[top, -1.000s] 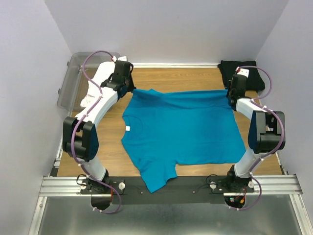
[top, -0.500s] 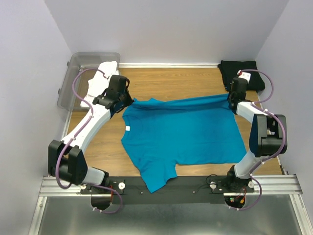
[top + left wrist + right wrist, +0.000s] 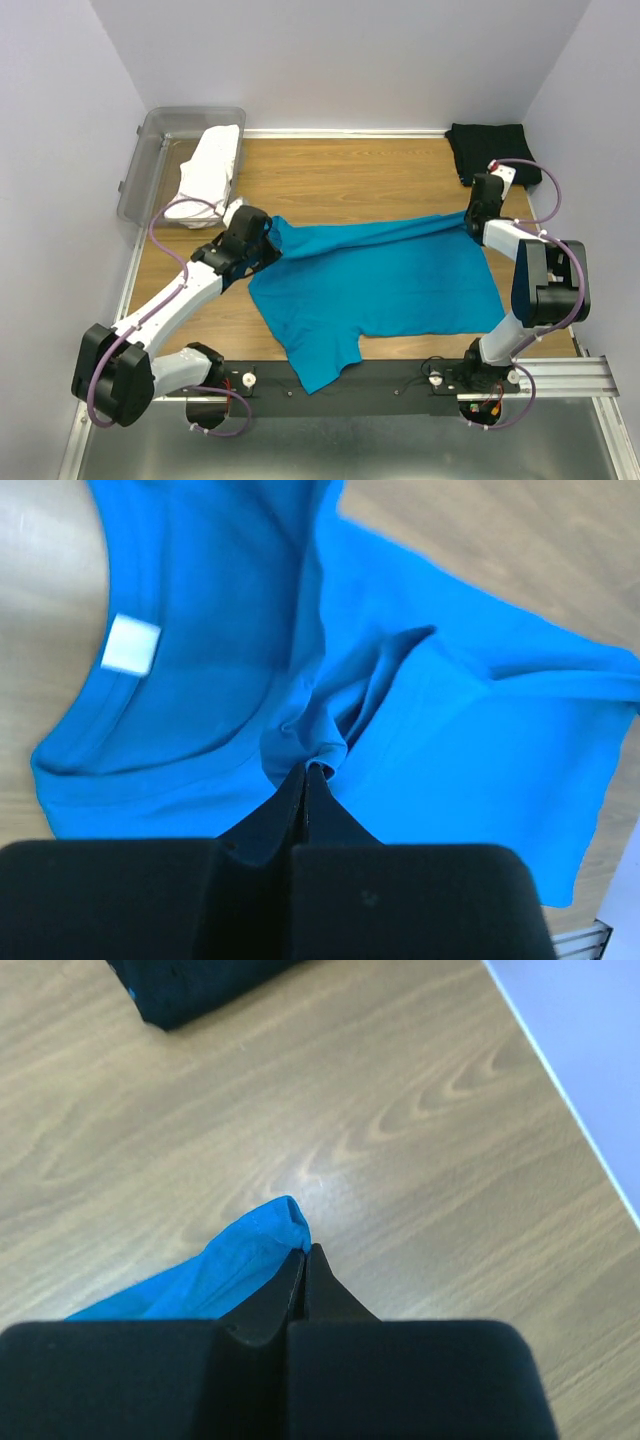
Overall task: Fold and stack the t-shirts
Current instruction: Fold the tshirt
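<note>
Seen from above, a teal t-shirt [image 3: 380, 280] lies spread across the wooden table [image 3: 350, 170], one sleeve reaching over the near edge at six o'clock. My left gripper [image 3: 271, 233], at nine o'clock, and my right gripper [image 3: 470, 218], at three o'clock, are each pinched closed on a far corner of it. The cloth between them is bunched into a ridge. A folded black t-shirt [image 3: 495, 145] sits at two o'clock. A white t-shirt [image 3: 210, 170] lies at ten o'clock, inside a clear tub [image 3: 150, 150].

1 teal t-shirt [image 3: 400, 275], 1 black t-shirt [image 3: 495, 148], 1 white t-shirt [image 3: 212, 165] (bunched, prob. single), 1 clear tub [image 3: 140, 170], 1 table [image 3: 350, 180]
</note>
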